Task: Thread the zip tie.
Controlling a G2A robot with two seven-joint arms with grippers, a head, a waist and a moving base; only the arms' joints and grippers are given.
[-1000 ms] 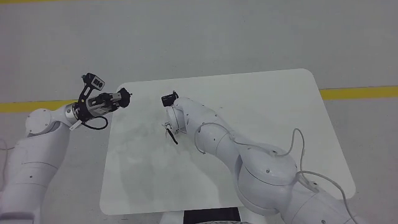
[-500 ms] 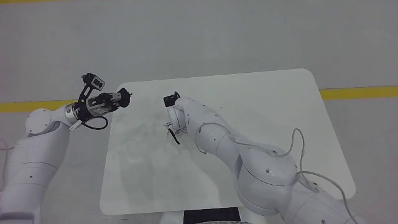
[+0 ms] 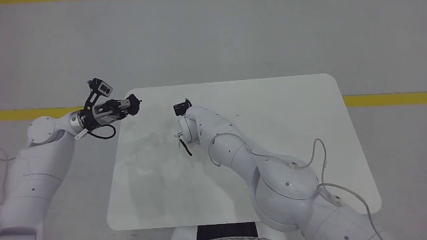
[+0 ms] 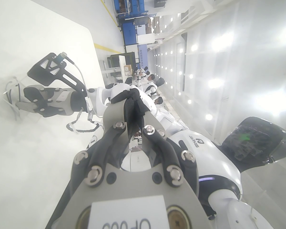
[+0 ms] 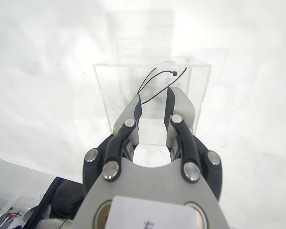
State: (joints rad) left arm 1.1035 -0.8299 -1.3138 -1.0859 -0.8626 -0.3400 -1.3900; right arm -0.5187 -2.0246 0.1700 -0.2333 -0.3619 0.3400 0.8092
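Note:
A thin black zip tie (image 5: 174, 73) lies looped in a small clear box (image 5: 133, 64) on the white table (image 3: 280, 127). My right gripper (image 5: 153, 94) stands open just over the box, its fingertips (image 5: 137, 107) on either side of the tie's strands, with one strand touching a tip. From above, the tie (image 3: 185, 147) cannot be made out under the right gripper (image 3: 180, 137). My left gripper (image 3: 135, 103) hangs at the table's left edge, off the surface. In its own view the left gripper (image 4: 133, 96) is shut with nothing seen between its black pads, and it faces the right gripper (image 4: 19, 103).
The table's right half and near side are bare white surface. Yellow floor lines run behind and beside the table. A black object with a clear wrapper (image 5: 62, 199) lies at the near edge of the right wrist view.
The right wrist swayed very slightly sideways and came back. The left arm has kept still.

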